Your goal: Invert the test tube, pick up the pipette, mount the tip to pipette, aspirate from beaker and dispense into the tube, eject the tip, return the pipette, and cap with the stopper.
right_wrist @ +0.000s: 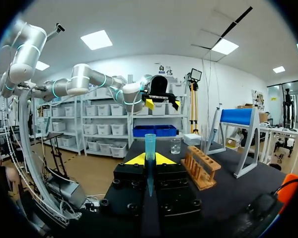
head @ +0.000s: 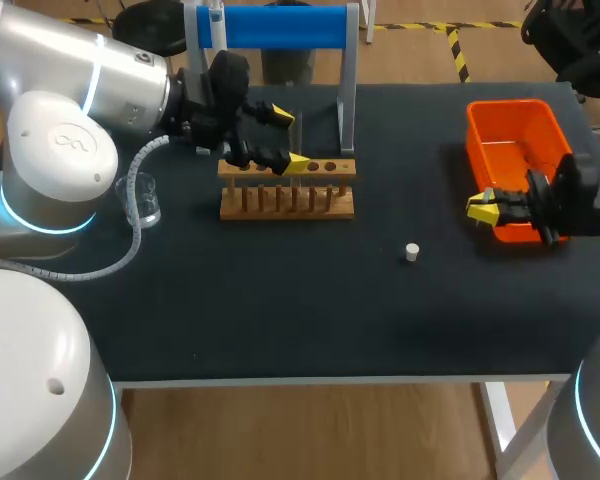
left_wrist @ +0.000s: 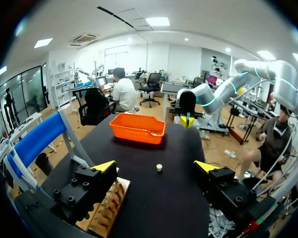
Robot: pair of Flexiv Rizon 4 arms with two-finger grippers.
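**A black desk, and most of the job left to do**

The black desk [head: 280, 320] holds all the things for the job. A wooden rack [head: 287, 190] stands near the middle. A glass beaker [head: 145, 200] stands beside it, on the left arm's side. An orange box [head: 510, 120] sits on the right arm's side. A blue stand [head: 280, 27] is at the back.

The left claw [head: 290, 137] hangs just over the rack. Its two fingers are wide apart and hold nothing. I cannot pick out the test tube for sure, so I cannot tell if it has been turned over.

The right claw [head: 483, 207] is by the front of the orange box. Its fingers are pressed together on a blue tip [right_wrist: 150, 144], which sticks up between them.

The pipette may be the pale thing at the end of the blue stand, but that is too small to tell. No claw holds it, so I think the tip is not on it yet.

The little white stopper [head: 412, 252] lies alone on the desk, well apart from the rack. So the tube has no cap yet.

I think sucking up from the beaker, filling the tube, dropping the tip and capping are all left to do.
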